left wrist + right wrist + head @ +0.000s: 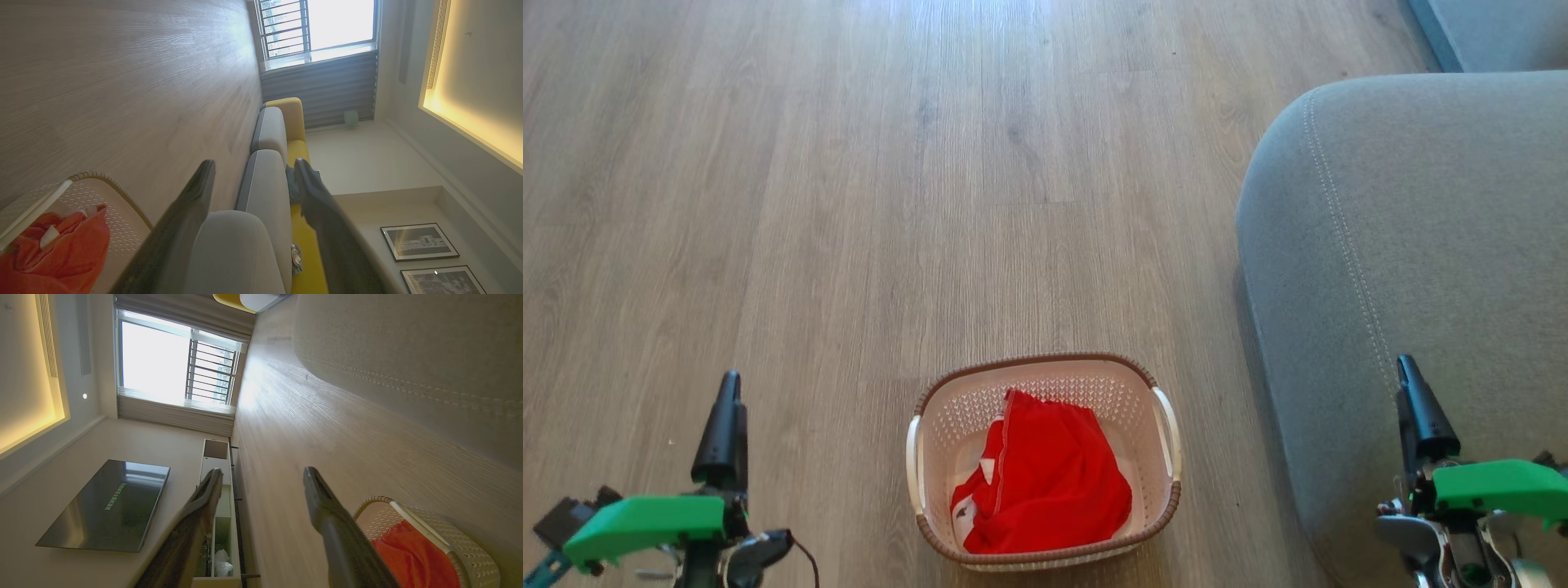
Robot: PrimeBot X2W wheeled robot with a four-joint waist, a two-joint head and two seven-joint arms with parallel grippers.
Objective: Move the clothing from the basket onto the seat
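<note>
Both wrist views catch the basket (122, 220); left adds pictures (419, 241), right television (110, 506).

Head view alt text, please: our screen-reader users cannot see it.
A small oval cream plastic basket with a brown rim, holding crumpled red fabric clothing, stands on a pale wood-look floor beside a large grey upholstered seat at right. The left gripper and right gripper rise at the lower corners, both empty.
</note>
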